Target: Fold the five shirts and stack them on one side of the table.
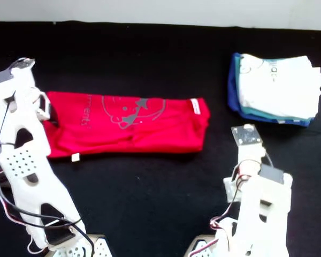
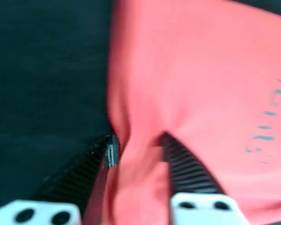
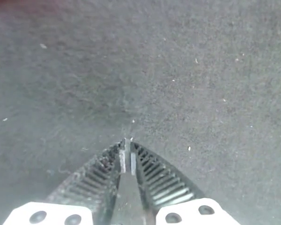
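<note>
Pinching one short end of the red shirt (image 1: 128, 126), our left end effector (image 2: 138, 146) is clamping down on a bunched ridge of cloth, at the end farthest from the stack (image 1: 275, 88). The shirt is lying flat on the black worktop (image 1: 150, 209) as a long band, already folded lengthwise by the look of it, and it's sitting well apart from the stack of folded ones. Our right end effector (image 3: 127, 151) is sitting closed on nothing, over bare worktop near the shirt's other end.

We're guessing it's going to handle like any tee: light, floppy, zero stiffness, so whatever isn't held is going to sag and drag. It's probably not slippery, but a one-point pinch is bunching it up. We're thinking the better hold is the two corners of that short edge, one per arm, so the next fold is landing square.
</note>
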Action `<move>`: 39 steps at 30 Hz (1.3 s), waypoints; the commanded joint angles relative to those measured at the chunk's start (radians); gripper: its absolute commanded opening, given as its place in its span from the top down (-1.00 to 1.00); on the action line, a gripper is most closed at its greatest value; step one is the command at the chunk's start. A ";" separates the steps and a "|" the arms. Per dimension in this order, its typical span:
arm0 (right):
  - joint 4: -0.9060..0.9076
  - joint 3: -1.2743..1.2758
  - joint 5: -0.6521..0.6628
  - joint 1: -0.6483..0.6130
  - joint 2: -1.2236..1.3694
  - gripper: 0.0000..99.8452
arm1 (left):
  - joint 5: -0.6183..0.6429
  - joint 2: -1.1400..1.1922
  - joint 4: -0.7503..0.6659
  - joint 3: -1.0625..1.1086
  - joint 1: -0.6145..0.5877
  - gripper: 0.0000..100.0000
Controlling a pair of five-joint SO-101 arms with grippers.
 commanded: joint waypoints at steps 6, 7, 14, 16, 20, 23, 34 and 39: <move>-0.395 0.257 0.005 0.171 -0.015 0.99 | -0.005 -0.004 0.025 -0.022 0.005 0.98; -0.433 0.280 0.005 0.185 -0.015 0.99 | -0.005 -0.012 0.026 -0.042 -0.018 0.98; -0.456 0.302 0.003 0.193 -0.015 0.99 | -0.150 -0.028 0.035 -0.162 -0.193 0.98; -0.456 0.303 0.003 0.193 -0.015 0.99 | -0.150 -0.030 0.081 -0.203 -0.197 0.98; -0.458 0.303 0.003 0.191 -0.015 0.99 | -0.137 -0.033 0.204 -0.286 -0.143 0.98; -0.458 0.303 0.003 0.191 -0.015 0.99 | -0.058 -0.087 0.206 -0.280 -0.101 0.98; -0.458 0.303 0.003 0.191 -0.015 0.99 | 0.126 -0.702 0.203 0.185 0.352 0.98; -0.458 0.303 0.003 0.191 -0.015 0.99 | 0.138 -0.748 0.201 0.200 0.627 0.98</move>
